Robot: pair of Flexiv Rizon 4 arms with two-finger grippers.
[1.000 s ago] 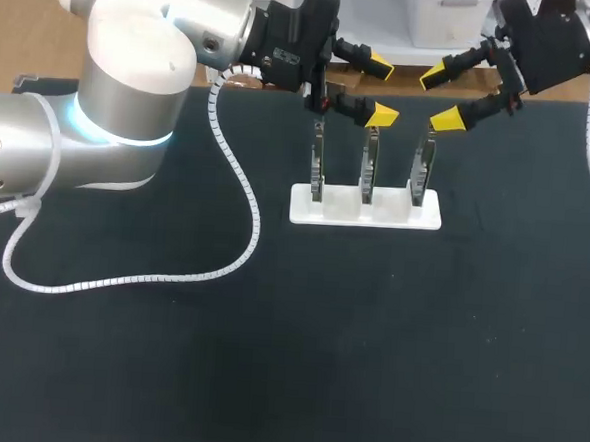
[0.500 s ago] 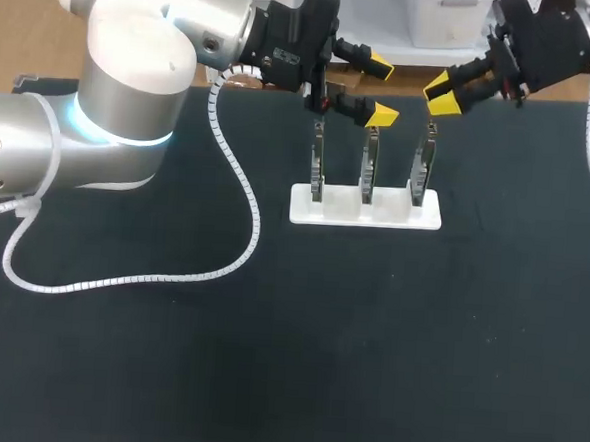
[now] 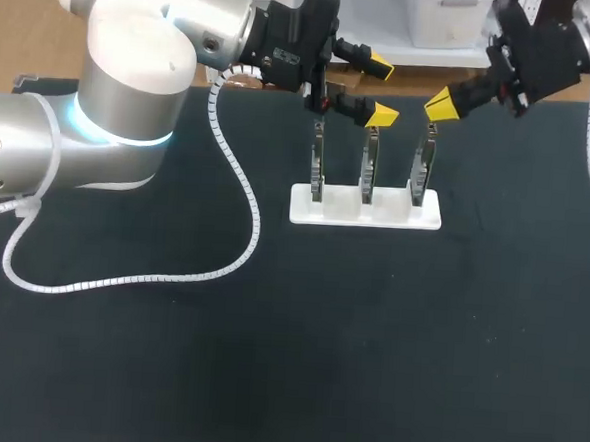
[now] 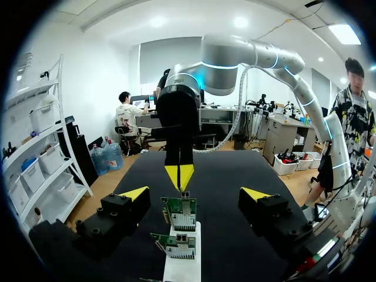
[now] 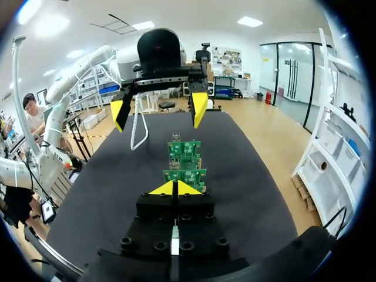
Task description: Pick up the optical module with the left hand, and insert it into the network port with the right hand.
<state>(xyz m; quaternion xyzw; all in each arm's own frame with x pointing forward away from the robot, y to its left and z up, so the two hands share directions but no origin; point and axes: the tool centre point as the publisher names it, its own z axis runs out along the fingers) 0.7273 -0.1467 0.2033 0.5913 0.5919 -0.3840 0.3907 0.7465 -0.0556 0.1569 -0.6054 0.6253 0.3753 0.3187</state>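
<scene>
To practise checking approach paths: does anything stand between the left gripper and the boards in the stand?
Nothing visible does. The left gripper is open, and the boards in the white stand lie ahead of its fingers. The right gripper, shut, is beyond them, not between.

From above, the three boards point(image 3: 369, 165) in the white holder point(image 3: 366, 207) stand edge-on, so their faces and any ports cannot be made out. In the right wrist view the right gripper point(image 5: 175, 188), tips pressed together, covers the nearest board's lower part. In the left wrist view the holder's near end is cut off by the black rim
</scene>
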